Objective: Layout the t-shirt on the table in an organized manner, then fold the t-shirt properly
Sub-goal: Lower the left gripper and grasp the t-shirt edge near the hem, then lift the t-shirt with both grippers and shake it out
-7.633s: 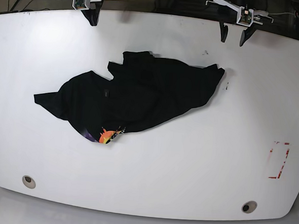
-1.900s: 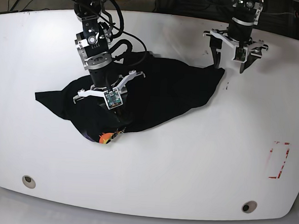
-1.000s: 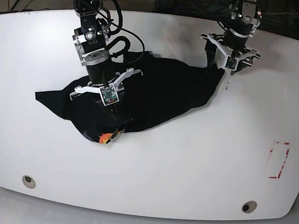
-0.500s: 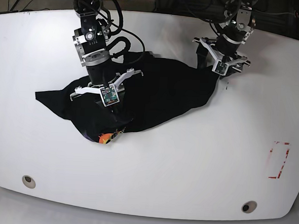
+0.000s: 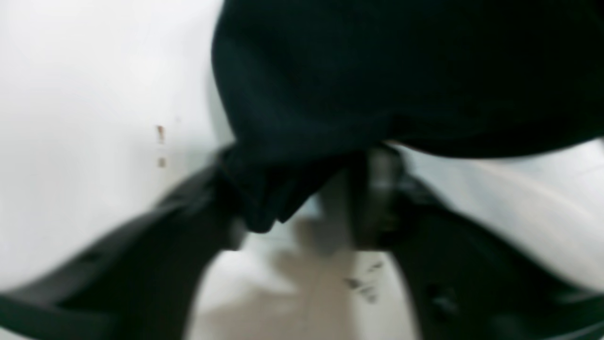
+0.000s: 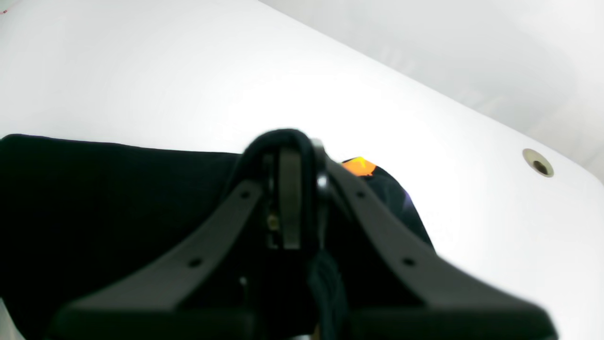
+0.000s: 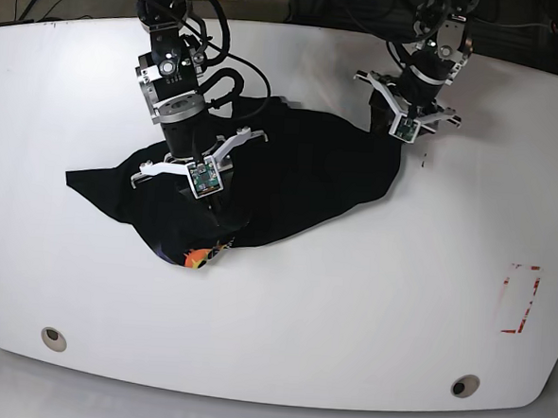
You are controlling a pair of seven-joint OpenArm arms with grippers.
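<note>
— Since half a second ago, what has shifted on your end?

— My left pincer has slid further in over the far right corner of the t-shirt, and its jaws have drawn closer. My right pincer has not budged.

— Start from the near side. Where does the cloth sit?

— Nearest me, the orange graphic peeks out at the shirt's front edge on the table. Just behind it, my right pincer is holding the dark cloth up off the table, jaws together with a fold of fabric wrapped over the tips; the right wrist view shows this plainly. The shirt lies crumpled across the middle of the table, one sleeve reaching out to the left.

— And farther back?

— At the far right corner, a tongue of cloth hangs between the left pincer's fingers. The wrist view there is blurred; I cannot tell whether they have clamped the cloth.
</note>
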